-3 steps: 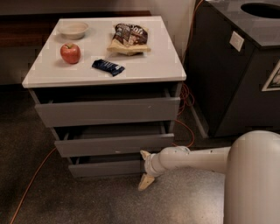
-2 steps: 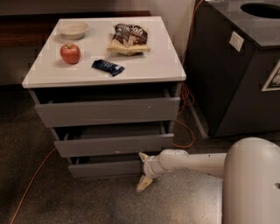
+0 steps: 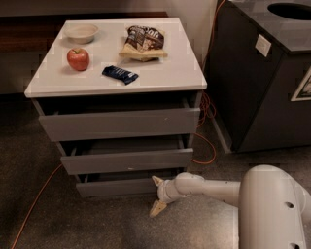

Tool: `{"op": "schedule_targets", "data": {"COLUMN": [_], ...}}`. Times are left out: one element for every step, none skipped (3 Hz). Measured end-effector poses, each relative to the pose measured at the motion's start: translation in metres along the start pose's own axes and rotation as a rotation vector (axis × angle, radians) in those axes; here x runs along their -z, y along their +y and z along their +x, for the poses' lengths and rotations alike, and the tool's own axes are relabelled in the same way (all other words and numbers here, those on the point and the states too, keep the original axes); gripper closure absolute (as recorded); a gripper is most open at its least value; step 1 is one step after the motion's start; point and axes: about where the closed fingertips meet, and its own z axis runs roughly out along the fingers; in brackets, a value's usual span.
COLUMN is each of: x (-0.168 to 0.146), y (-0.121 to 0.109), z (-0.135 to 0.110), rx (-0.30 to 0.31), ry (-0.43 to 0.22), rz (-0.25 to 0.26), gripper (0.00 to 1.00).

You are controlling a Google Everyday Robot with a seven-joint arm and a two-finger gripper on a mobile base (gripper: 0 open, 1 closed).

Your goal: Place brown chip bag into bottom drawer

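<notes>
Gripper spread wide, empty, at the right end of the bottom drawer front; brown chip bag seen at the back-right of the cabinet top.
Risk: plain front could be slipped off, leaving the drawer barely opened. Versus a second ago, gripper shifted slightly left and down; bag unmoved.

Floor: dark, speckled, hard. Orange cable trails across it at left. White-topped grey cabinet stands at centre. Tall dark bin at right, round hole in its top. Pale wall behind, dark wooden ledge at left. Gripper low beside the cabinet's foot, fingers spread.
</notes>
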Motion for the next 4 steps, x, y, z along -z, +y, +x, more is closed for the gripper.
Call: {"op": "schedule_targets", "data": {"x": [-0.006,-0.022,-0.039,-0.051], "y": [0.001,-0.007,-0.026,-0.040], "z": [0.002,0.008,0.018,0.033], "rx": [-0.010,-0.023,-0.032,-0.031], "ry": [0.001,0.009,0.016,0.032], "rz": [0.007,0.028,0.053,0.077], "gripper": [0.00,0.00,0.00,0.00]}}
